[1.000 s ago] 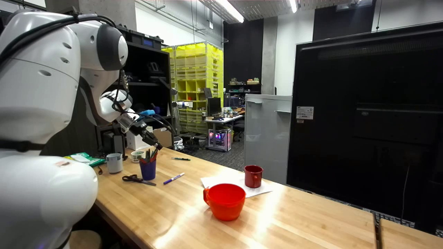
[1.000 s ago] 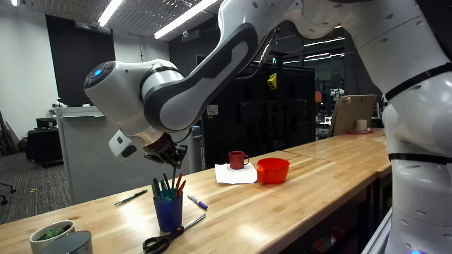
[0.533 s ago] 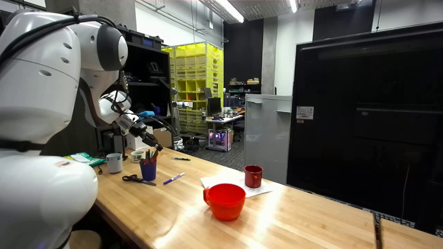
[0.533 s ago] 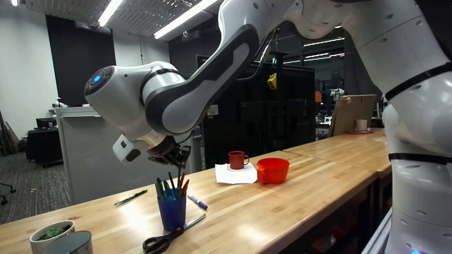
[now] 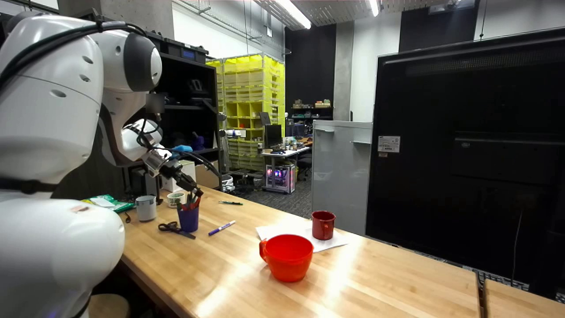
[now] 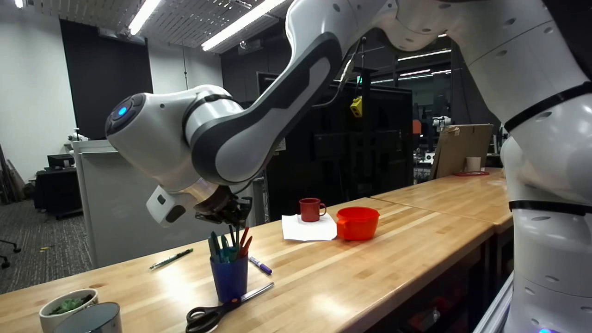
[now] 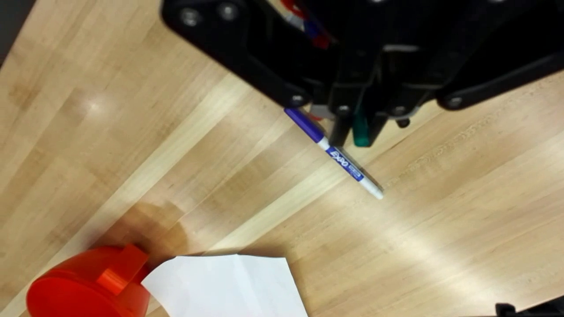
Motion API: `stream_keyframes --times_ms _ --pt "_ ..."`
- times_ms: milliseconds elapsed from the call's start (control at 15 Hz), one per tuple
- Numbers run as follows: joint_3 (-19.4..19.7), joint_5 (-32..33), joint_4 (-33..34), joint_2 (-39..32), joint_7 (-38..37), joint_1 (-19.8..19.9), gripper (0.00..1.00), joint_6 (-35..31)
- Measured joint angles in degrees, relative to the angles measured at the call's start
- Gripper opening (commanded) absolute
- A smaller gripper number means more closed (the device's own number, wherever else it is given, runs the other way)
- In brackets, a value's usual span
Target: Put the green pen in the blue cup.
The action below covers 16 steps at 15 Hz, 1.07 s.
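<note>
Now that the green pen (image 7: 361, 132) has gone down a bit over the last second, we see less of it between the gripper (image 7: 357, 138) and the rim of the blue cup (image 6: 230, 280). Its lower end is hidden, but we're pretty sure it's inside. The gripper has the pen pinched, pads nearly together. The cup, upright and set in from both long edges of the worktop (image 6: 305, 296), got scooted a little, and the scissors (image 6: 229, 306) right beside its base shifted too. So we'd guess the pen is pushing on the cup, or on the other pens (image 6: 246, 240) crammed in there. The purple marker (image 6: 260, 265) and the dark pen (image 6: 171, 259) near the far edge haven't budged. To us that reads as almost done: let go, back straight up, or the cup could get dragged again.
</note>
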<state>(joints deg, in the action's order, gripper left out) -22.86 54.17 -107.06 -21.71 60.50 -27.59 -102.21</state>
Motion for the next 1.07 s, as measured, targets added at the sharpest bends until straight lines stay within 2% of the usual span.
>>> stream_keyframes --times_ms 200,667,933,1067 --pt "-0.23 0.00 -0.16 -0.01 -0.01 -0.08 0.51 0.14" --pt "-0.01 0.09 2.89 0.13 -0.05 0.03 0.98 0.18" --pt "0.04 -0.27 6.66 0.21 0.06 0.50 1.00 0.03" --pt "-0.03 -3.28 9.08 0.25 1.28 1.25 1.00 -0.92"
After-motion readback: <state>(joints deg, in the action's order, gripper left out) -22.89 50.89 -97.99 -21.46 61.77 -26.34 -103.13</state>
